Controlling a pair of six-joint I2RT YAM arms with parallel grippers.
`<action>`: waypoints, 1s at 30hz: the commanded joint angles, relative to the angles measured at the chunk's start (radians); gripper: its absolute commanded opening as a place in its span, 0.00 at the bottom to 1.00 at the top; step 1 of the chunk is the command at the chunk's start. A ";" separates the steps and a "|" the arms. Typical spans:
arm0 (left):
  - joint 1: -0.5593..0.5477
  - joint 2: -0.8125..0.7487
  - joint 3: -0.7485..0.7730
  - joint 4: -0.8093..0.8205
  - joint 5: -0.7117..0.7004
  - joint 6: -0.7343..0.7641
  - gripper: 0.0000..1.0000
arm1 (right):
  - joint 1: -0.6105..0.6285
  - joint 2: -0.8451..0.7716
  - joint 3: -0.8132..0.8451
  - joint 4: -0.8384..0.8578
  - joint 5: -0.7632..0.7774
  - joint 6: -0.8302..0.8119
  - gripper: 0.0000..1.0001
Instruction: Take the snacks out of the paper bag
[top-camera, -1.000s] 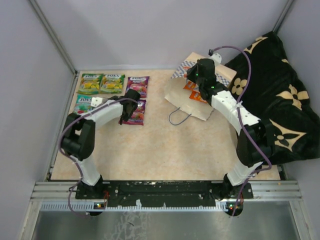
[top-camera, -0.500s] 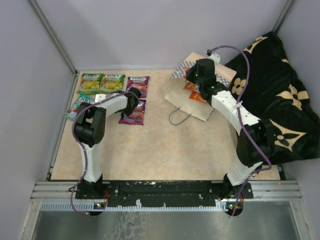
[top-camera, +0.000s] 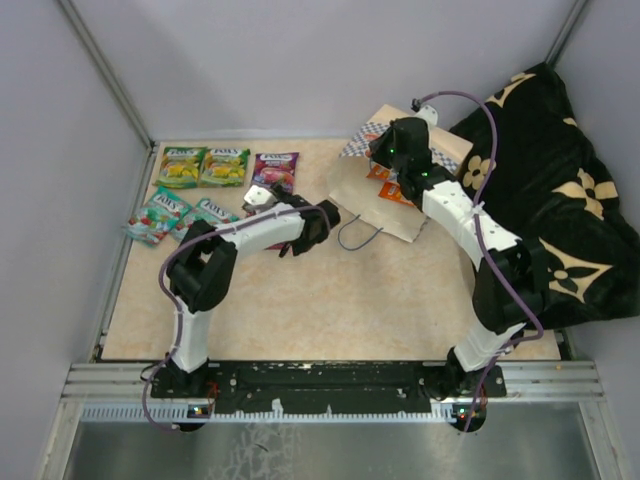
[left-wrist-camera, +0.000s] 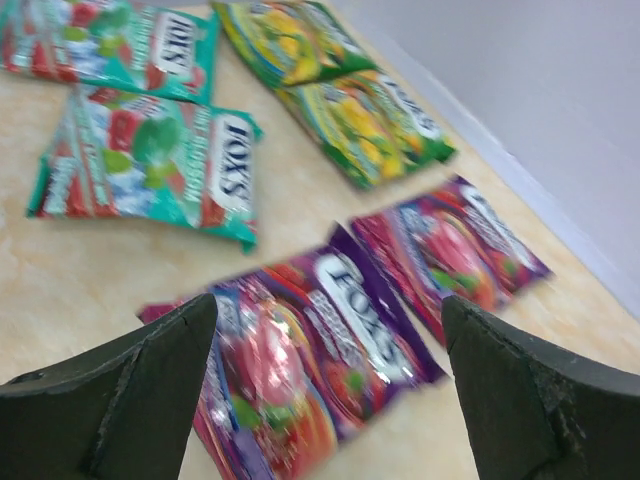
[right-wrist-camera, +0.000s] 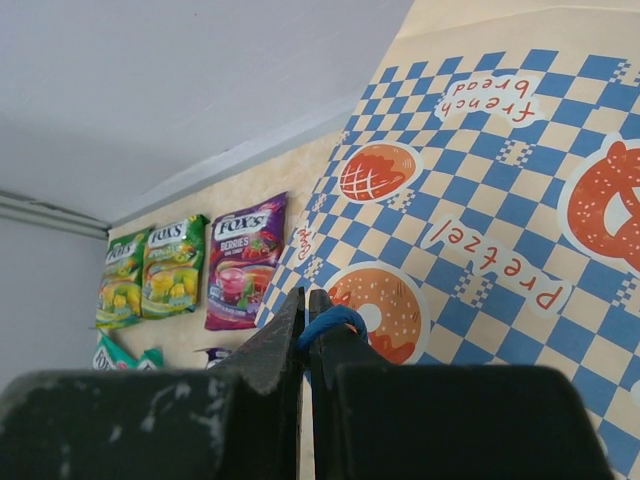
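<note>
Several FOX'S snacks lie flat at the table's back left: two green-yellow pouches (top-camera: 202, 166), a purple one (top-camera: 276, 170) and two teal ones (top-camera: 180, 213). In the left wrist view another purple pouch (left-wrist-camera: 300, 350) lies on the table below my left gripper (left-wrist-camera: 328, 305), which is open and holds nothing. From above, my left gripper (top-camera: 298, 238) hangs mid-table and the arm hides that pouch. The paper bag (top-camera: 365, 195) lies on its side at the back. My right gripper (right-wrist-camera: 306, 300) is shut on its blue cord handle (right-wrist-camera: 332, 322), high at the bag's mouth (top-camera: 390, 165).
A black cloth with tan flowers (top-camera: 560, 190) fills the right side, right behind the bag. Grey walls close in the table at the left and back. The bag's other cord handle (top-camera: 355, 235) loops onto the table near my left gripper.
My left gripper has opened. Its arm has swung right, uncovering the second teal pouch. The right arm has not moved.
</note>
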 joint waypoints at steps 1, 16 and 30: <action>-0.054 -0.053 0.133 -0.221 -0.116 -0.079 0.99 | 0.019 0.026 0.055 0.049 -0.023 -0.006 0.00; 0.292 0.027 0.678 0.894 0.884 2.247 0.99 | 0.015 -0.063 0.066 0.001 -0.009 -0.099 0.00; 0.717 -0.548 -0.473 1.053 1.165 1.981 0.99 | -0.023 -0.060 0.043 0.010 -0.274 -0.174 0.00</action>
